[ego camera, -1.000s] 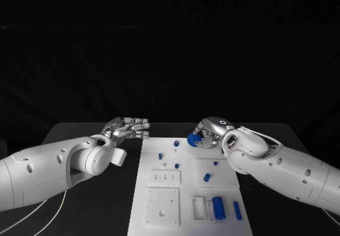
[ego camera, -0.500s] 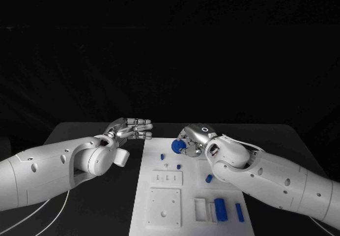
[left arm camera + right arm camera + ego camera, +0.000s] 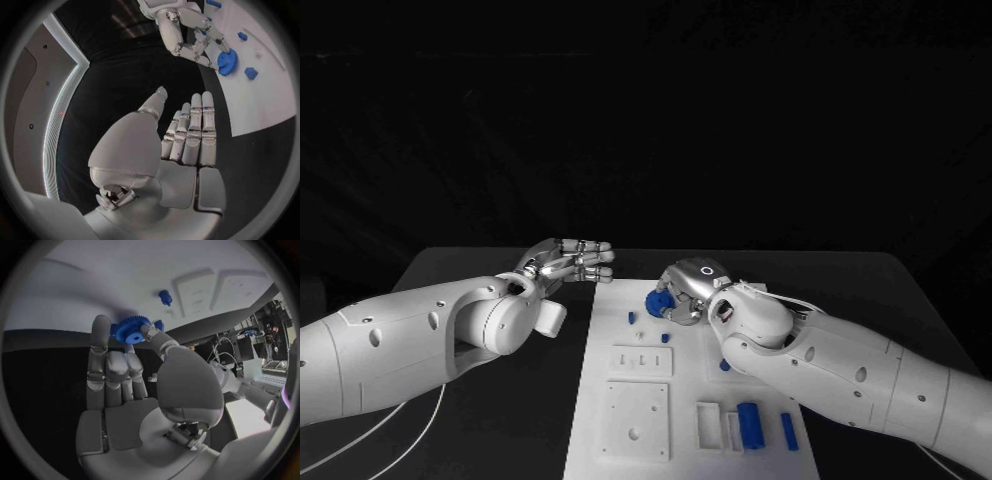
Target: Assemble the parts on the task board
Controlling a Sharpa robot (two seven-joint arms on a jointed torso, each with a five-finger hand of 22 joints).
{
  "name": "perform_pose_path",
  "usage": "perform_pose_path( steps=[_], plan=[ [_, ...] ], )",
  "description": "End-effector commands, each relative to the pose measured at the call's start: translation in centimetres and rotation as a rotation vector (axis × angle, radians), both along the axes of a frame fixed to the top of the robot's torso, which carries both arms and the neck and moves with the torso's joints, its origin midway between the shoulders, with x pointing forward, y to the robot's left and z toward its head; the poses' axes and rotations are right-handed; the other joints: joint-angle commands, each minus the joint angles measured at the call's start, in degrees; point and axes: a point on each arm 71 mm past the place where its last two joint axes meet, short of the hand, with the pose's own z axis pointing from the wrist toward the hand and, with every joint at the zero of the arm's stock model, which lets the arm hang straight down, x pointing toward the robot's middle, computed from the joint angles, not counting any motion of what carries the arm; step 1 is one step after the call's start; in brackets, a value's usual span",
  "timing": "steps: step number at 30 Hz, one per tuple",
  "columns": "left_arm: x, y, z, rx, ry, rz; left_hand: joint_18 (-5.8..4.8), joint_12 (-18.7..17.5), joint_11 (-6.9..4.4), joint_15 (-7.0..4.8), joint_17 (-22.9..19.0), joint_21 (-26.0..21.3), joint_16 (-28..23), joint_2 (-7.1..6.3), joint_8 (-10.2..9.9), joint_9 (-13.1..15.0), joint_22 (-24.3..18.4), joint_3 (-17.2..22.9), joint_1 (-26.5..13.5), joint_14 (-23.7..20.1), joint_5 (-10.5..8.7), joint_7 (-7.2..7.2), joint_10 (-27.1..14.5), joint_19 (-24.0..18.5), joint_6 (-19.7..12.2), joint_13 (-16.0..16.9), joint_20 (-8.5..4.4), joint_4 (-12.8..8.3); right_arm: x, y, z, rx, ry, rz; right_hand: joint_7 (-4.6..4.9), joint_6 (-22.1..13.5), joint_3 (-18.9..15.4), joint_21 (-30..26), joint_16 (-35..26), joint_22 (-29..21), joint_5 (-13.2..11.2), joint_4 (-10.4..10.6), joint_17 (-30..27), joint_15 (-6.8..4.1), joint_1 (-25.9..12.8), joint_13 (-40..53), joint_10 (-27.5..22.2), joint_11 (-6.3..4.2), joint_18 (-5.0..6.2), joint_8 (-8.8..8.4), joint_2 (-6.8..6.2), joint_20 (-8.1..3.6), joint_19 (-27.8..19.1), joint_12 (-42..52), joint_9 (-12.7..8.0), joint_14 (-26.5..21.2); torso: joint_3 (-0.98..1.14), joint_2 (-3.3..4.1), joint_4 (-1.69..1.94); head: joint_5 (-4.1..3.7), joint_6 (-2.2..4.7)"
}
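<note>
The right hand (image 3: 687, 292) pinched a blue gear (image 3: 130, 330) between thumb and fingers (image 3: 100, 340), the remaining fingers curled in beside it. In the head view the gear (image 3: 658, 298) was at the far end of the board (image 3: 635, 425), over its white surface, close to a small blue peg (image 3: 630, 318); whether the gear touched the board could not be told. The right wrist view showed another small blue part (image 3: 165, 297) on the board (image 3: 94, 285) just past the gear.

The left hand (image 3: 568, 262) held nothing, its fingers (image 3: 199, 125) straight and close together with the thumb apart. It hung over the black table (image 3: 459, 275) just beside the board's far left corner, near the right hand but not touching it. From the left wrist the gear (image 3: 226, 61) showed in the right hand (image 3: 195, 44) above the board (image 3: 262, 90).

Nearer the robot, blue bars (image 3: 747, 424) lay on the board beside white slotted blocks (image 3: 705, 425), and a white square plate (image 3: 633, 420) sat left of them.
</note>
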Motion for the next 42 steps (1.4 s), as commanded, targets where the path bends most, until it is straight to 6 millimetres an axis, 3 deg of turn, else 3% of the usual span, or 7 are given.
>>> perform_pose_path(
  steps=[1, 10, 13, 16, 24, 42],
  plan=[
    [0.0, -0.4, 0.2, -0.008, -0.005, -0.023, -0.44, 0.3, -0.16, 0.26, 0.1, 0.2, -0.1, 0.02, -0.2, -0.1, -0.1, 0.0, 0.0, -0.3, -0.27, 0.00, -0.4, -0.4, -0.4, 0.1, 0.04, -0.1, 0.0, 0.1, -0.3, -0.027, -0.009, 0.005, -0.03, 0.6, 0.2, -0.4, -0.1, 0.0, -0.3, 0.1, -0.1, -0.15, 0.3, -0.1, 0.1, 0.17, -0.14, 0.15, -0.03, -0.11, 2.1, -0.3, 0.2, 0.1, 0.03, -0.01, -0.06, 0.20, -0.12],
    [0.0, -0.4, 0.2, -0.008, -0.005, -0.024, -0.44, 0.3, -0.16, 0.26, 0.1, 0.2, -0.1, 0.02, -0.2, -0.1, -0.1, 0.0, 0.0, -0.3, -0.27, 0.00, -0.4, -0.4, -0.4, 0.1, 0.04, -0.1, 0.0, 0.5, -1.0, -0.048, 0.010, 0.010, 0.01, 0.4, -0.1, -0.6, -0.3, 0.0, -0.9, 0.3, -0.2, -0.09, 0.2, -0.3, -0.1, 0.24, -0.15, 0.15, -0.06, -0.05, 2.0, -0.6, 0.1, 0.1, 0.04, -0.06, -0.11, 0.16, -0.38],
    [0.0, -0.4, 0.2, -0.008, -0.004, -0.024, -0.44, 0.3, -0.16, 0.26, 0.1, 0.2, -0.1, 0.02, -0.2, -0.1, -0.1, 0.0, 0.0, -0.3, -0.27, 0.00, -0.4, -0.4, -0.4, 0.1, 0.04, -0.1, 0.1, 0.6, -1.2, -0.050, 0.013, 0.010, 0.17, -0.3, -0.8, -0.8, -0.4, -0.2, -3.3, 0.5, -0.4, -0.02, 0.2, -0.6, -0.2, 0.36, -0.13, 0.15, -0.08, 0.03, 2.1, -0.9, 0.0, 0.1, 0.04, -0.06, -0.18, 0.25, -0.33],
    [0.0, -0.4, 0.2, -0.008, -0.004, -0.024, -0.44, 0.3, -0.16, 0.26, 0.1, 0.2, -0.1, 0.02, -0.2, -0.1, -0.1, 0.0, 0.0, -0.3, -0.27, 0.00, -0.4, -0.4, -0.4, 0.1, 0.04, -0.1, 0.1, 0.7, -1.4, -0.055, 0.018, 0.011, 0.56, -2.0, -2.2, -1.1, -0.7, -0.4, -7.4, 1.0, -0.6, 0.21, 0.3, -1.3, -0.6, 0.66, -0.06, 0.15, -0.25, 0.22, 2.1, -1.5, -0.1, 0.0, 0.04, -0.07, -0.18, 0.27, -0.34],
    [0.0, -0.3, 0.2, -0.007, -0.004, -0.021, -0.44, 0.3, -0.16, 0.26, 0.1, 0.2, -0.1, 0.02, -0.2, -0.1, -0.1, 0.0, 0.0, -0.3, -0.27, 0.00, -0.4, -0.4, -0.4, 0.1, 0.04, -0.1, 0.2, 0.4, -1.9, -0.072, 0.037, 0.001, 0.69, -2.9, -6.9, -1.4, -1.1, -1.2, -6.8, 2.8, -0.9, 0.31, 0.7, -2.2, -1.1, 0.75, 0.08, 0.14, -0.30, 0.39, 2.2, -2.0, -0.1, 0.0, 0.01, -0.09, -0.15, 0.22, -0.46],
    [0.0, -0.2, 0.2, -0.006, -0.005, -0.018, -0.44, 0.3, -0.16, 0.26, 0.1, 0.2, -0.1, 0.02, -0.2, -0.1, -0.1, 0.0, 0.0, -0.3, -0.27, 0.00, -0.4, -0.4, -0.4, 0.1, 0.04, -0.1, -0.1, -0.3, -2.0, -0.040, 0.021, -0.014, 0.72, -3.2, -7.8, -1.2, -1.3, -1.8, -7.5, 4.3, -0.9, 0.18, 0.4, -2.6, -1.3, 0.69, 0.12, 0.15, -0.78, 0.27, 2.3, -2.2, -0.1, 0.0, 0.11, -0.11, -0.19, 0.28, -0.60]
  ],
)
